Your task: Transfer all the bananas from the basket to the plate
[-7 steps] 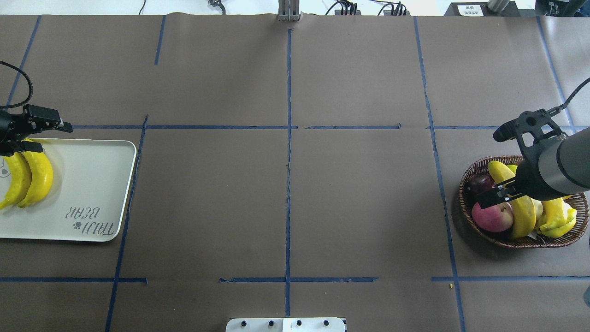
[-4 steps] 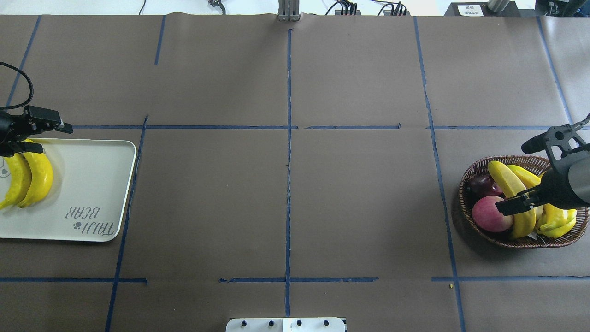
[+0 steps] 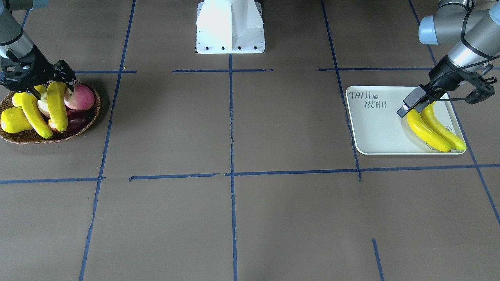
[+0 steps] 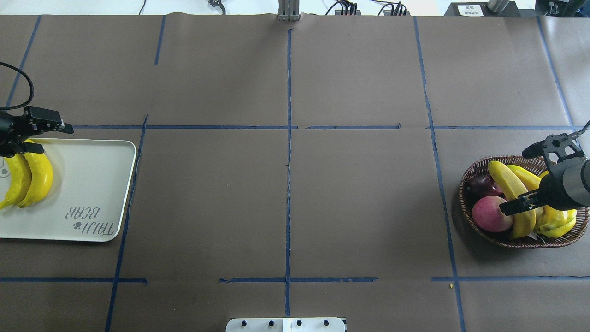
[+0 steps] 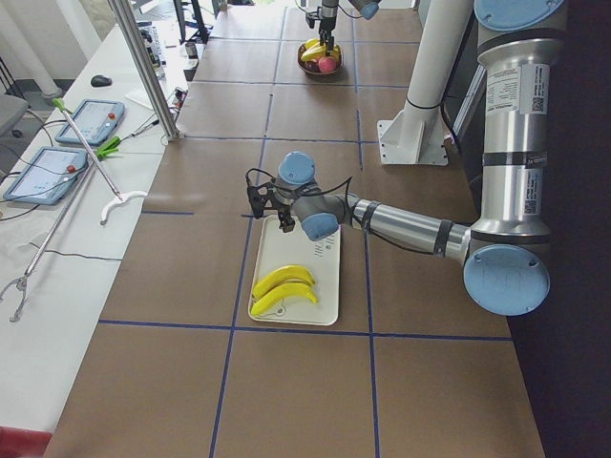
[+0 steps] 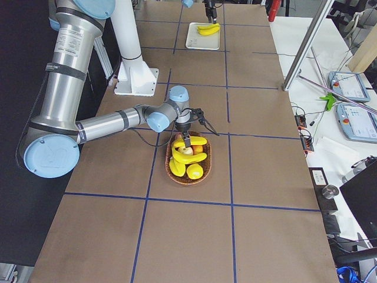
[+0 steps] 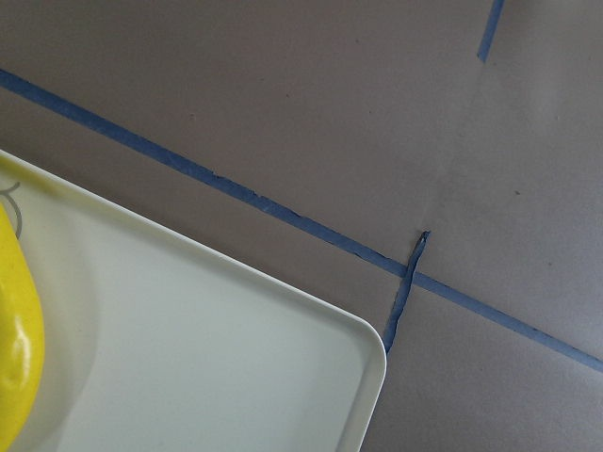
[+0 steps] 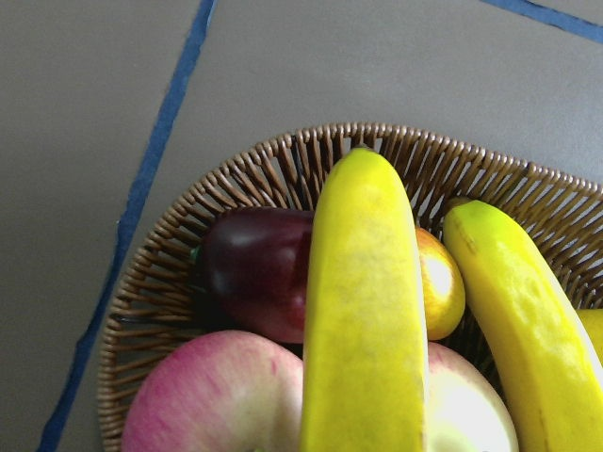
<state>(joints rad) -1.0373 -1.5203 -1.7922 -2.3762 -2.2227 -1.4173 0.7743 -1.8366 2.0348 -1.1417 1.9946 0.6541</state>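
Hovering wide open, the right gripper (image 4: 512, 182) straddles a banana (image 4: 511, 193) in the wicker basket (image 4: 479, 235).
Its jaws stand far apart on either side of the fruit, gripping nothing; a second banana (image 4: 525, 175), a red apple (image 4: 491, 214), a dark purple fruit (image 4: 481, 184) and yellow pears (image 4: 557, 219) share the basket. Well across the table, the left gripper (image 4: 57, 139) hangs over the far rim of the white plate (image 4: 92, 184), spread and empty, above two bananas (image 4: 39, 173) lying side by side.
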